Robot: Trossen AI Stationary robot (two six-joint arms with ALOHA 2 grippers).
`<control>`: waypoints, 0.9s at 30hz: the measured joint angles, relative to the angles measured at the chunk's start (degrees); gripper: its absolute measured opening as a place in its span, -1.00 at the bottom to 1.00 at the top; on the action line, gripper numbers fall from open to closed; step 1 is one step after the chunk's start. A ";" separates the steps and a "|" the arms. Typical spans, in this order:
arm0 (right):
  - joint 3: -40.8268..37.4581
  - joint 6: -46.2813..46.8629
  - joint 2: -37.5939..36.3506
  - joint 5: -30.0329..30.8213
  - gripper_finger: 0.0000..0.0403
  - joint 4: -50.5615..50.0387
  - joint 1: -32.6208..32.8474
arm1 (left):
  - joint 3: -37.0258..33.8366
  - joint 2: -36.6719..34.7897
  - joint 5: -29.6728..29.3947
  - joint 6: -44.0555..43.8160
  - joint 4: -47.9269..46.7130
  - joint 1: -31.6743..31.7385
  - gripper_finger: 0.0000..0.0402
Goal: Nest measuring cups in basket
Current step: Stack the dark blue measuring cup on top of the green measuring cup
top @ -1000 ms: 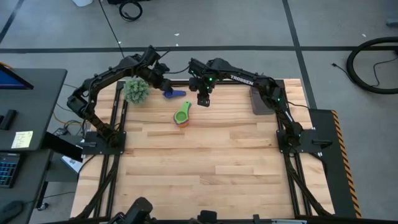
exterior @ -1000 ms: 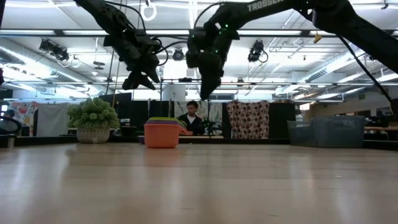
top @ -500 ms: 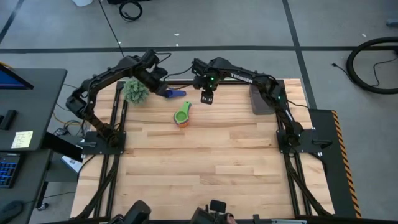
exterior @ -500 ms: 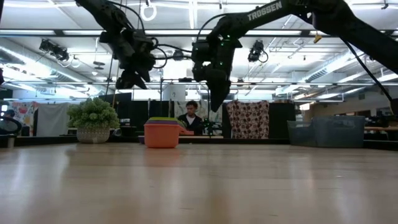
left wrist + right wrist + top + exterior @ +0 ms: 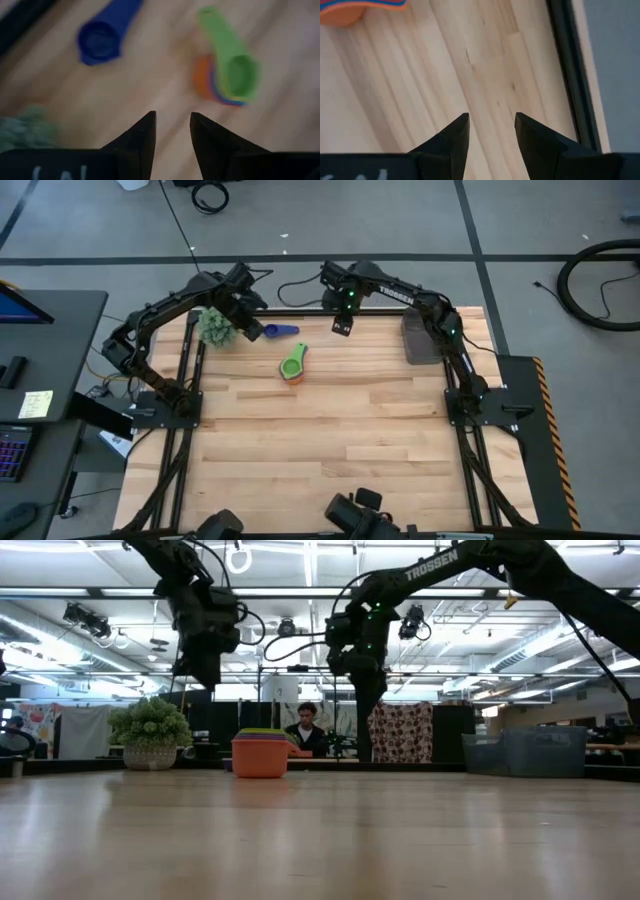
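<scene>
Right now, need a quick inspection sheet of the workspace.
Surface: wooden table, mostly bare.
Job's things: nested cup stack, green on top, on the table; dark blue cup lying apart; grey basket at the right edge, no cups seen in it.
Clutter: plant ball.
Grippers: left gripper and right gripper open, empty, raised.
Cables: coils on floor.
Surroundings: person behind table.

Bright, even overhead light

Ceiling strips (image 5: 300, 595) glare in the low view; the table (image 5: 330, 430) carries soft shadows (faint ones), and the left wrist view is blurred throughout.
</scene>
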 joint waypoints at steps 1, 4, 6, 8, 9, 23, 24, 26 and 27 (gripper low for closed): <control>0.00 0.22 -0.68 -0.48 -0.18 -0.43 -0.34 | -0.63 0.34 -1.58 0.89 1.00 -0.21 -0.37; 0.00 0.41 -2.74 -3.23 -0.18 -0.88 -1.49 | -1.13 1.57 -2.20 2.66 3.83 -0.75 -0.37; 0.00 0.43 -4.52 -5.34 -0.18 -0.94 -2.15 | -1.55 2.73 -2.53 3.31 6.12 -0.87 -0.37; 0.03 0.64 -6.79 -7.09 -0.18 -0.89 -2.82 | -1.65 4.36 -2.73 3.85 7.40 -0.87 -0.37; 0.07 0.76 -7.86 -7.55 -0.18 -0.71 -3.06 | -1.65 5.19 -2.86 3.79 7.76 -0.84 -0.37; 0.07 4.04 -13.34 -8.48 -0.18 2.78 -4.90 | -1.65 15.03 -7.79 7.12 14.88 -0.82 -0.37; 0.07 4.04 -13.34 -8.48 -0.18 2.73 -4.90 | -1.65 15.24 -7.88 7.76 15.50 -0.81 -0.37; 0.07 4.05 -13.34 -8.48 -0.18 2.75 -4.90 | -1.65 15.48 -8.00 8.76 16.72 -0.82 -0.37; 0.07 4.06 -13.34 -8.50 -0.18 2.75 -4.90 | -1.65 15.75 -8.04 9.59 16.73 -0.82 -0.37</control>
